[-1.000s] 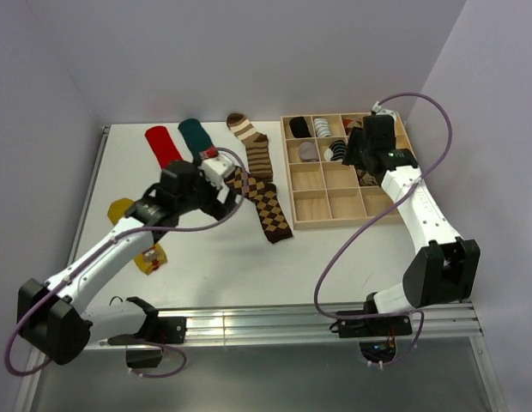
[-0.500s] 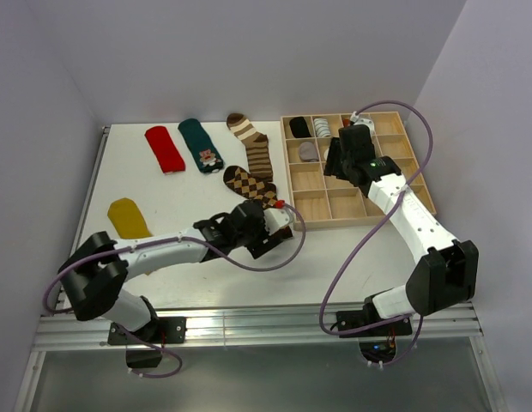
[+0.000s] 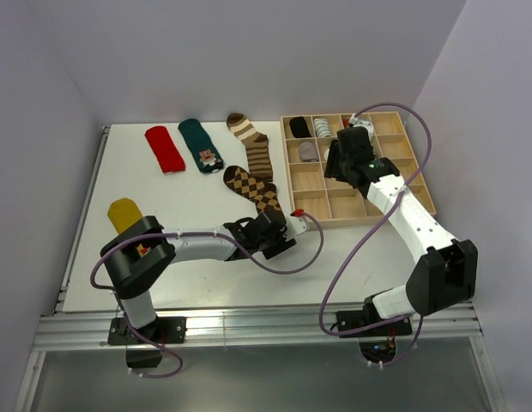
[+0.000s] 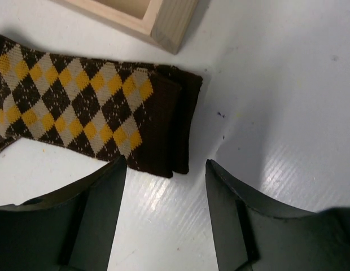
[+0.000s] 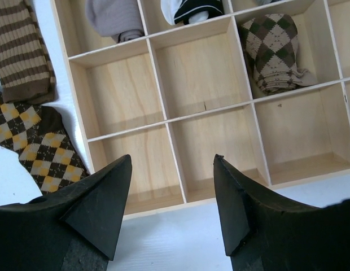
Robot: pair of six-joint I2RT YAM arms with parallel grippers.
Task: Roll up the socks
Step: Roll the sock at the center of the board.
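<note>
White table point(image 3: 189, 275): argyle sock point(image 4: 79, 107) lies beside the tray point(image 4: 170, 25) corner, with the left gripper point(image 4: 165, 165) spread and empty at its cuff. Right gripper point(image 5: 172, 161) is spread above tray cells. Red sock point(image 3: 164, 148), teal sock point(image 3: 202, 146) and striped sock point(image 3: 253, 146) lie behind, mustard sock point(image 3: 123, 211) at left.

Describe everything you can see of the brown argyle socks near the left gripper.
The argyle socks look like soft knit, dark brown with cream and yellow diamonds and a plain dark cuff. Two offset cuff edges suggest a stacked pair. They lie flat and unrolled on the white table, running diagonally, cuff close to a corner of the wooden tray without touching it. The open left gripper sits at the cuff end; contact can't be judged.
</note>
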